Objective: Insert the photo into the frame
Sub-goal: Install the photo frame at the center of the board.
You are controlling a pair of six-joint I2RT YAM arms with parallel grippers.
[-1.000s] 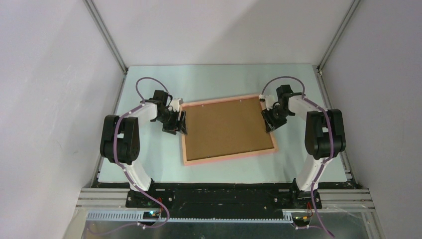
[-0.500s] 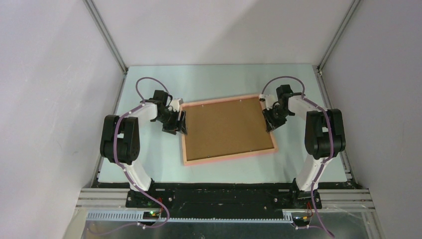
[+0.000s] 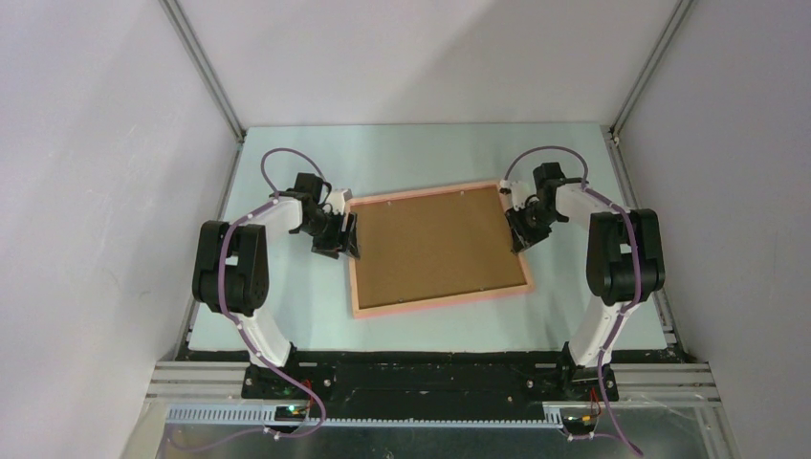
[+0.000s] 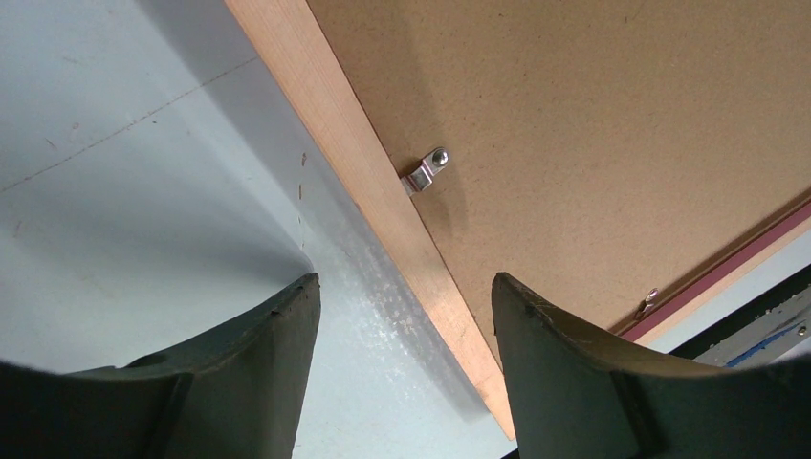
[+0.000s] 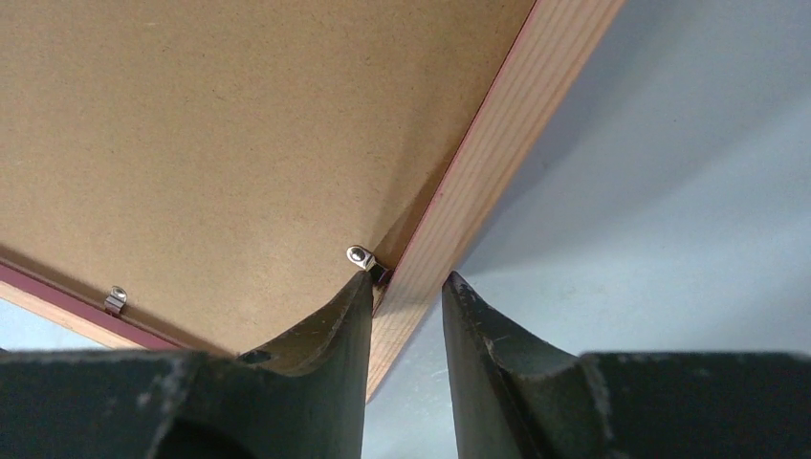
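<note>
Backing board (image 3: 435, 244) sits in the frame (image 3: 440, 298); left gripper (image 4: 402, 287) spread wide, right gripper (image 5: 406, 282) narrowly parted at the right-side retaining clip, which probably needs turning next.

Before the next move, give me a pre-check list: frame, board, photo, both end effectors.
1. Frame lying flat, back up: ok.
2. Backing board seated inside the frame: ok.
3. Photo located: cannot tell, no view shows it.
4. Left end effector open, straddling the frame's edge: ok.
5. Right end effector fingertip beside the clip: ok.
6. Right end effector's grip on the frame's edge: cannot tell.
</note>
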